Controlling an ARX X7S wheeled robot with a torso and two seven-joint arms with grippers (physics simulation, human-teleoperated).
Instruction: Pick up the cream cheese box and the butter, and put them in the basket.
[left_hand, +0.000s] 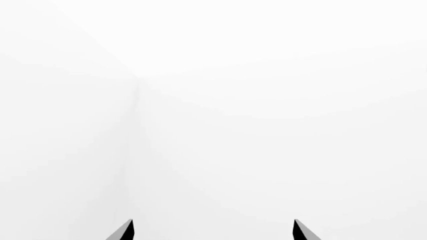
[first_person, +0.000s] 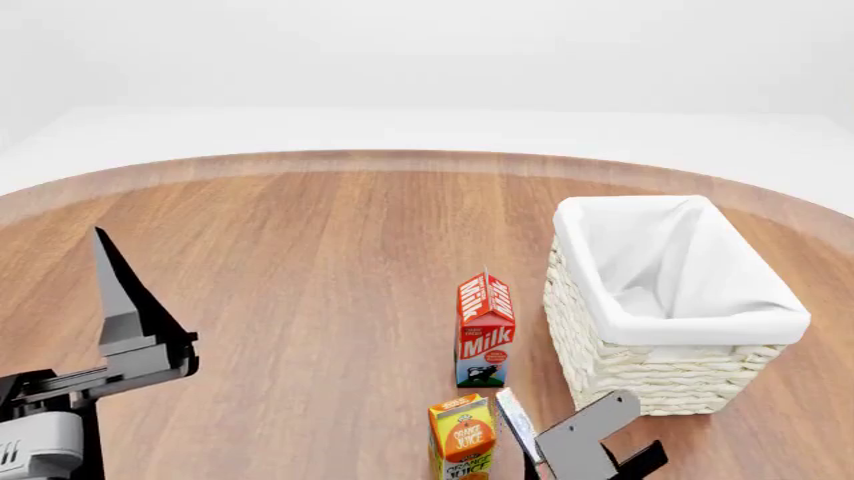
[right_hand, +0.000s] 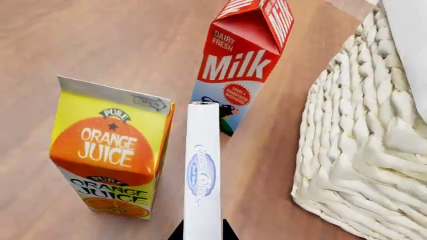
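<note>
pinching the cream cheese box (right_hand: 202, 175) by its near end, the right tool (right_hand: 202, 234) holds it edge-on, so the narrow white side with its blue oval mark faces the right wrist camera; the two dark fingertips press against the box from either side. in the head view the same box (first_person: 515, 421) shows as a thin white slab, tilted, at the tip of the right tool (first_person: 541, 452) near the lower edge, just beside the orange juice carton (first_person: 462, 437) and in front of the milk carton (first_person: 485, 330). both cartons stand upright on the wooden bench (first_person: 307, 270). the box sits between the juice carton (right_hand: 110, 150) and the basket (right_hand: 360, 145), whose woven wall fills one side of the right wrist view, with the milk carton (right_hand: 240, 70) beyond it.

the basket (first_person: 667, 365) stands on the bench at the right in the head view, just beside the milk carton, its white cloth liner (first_person: 667, 270) folded over the rim.

the left tool (first_person: 127, 320) hangs above the left of the bench, well apart from the cartons. in the left wrist view its two dark fingertips (left_hand: 122, 232) stand spread with nothing between them, against a plain white background.

the butter cannot be seen in any view.
</note>
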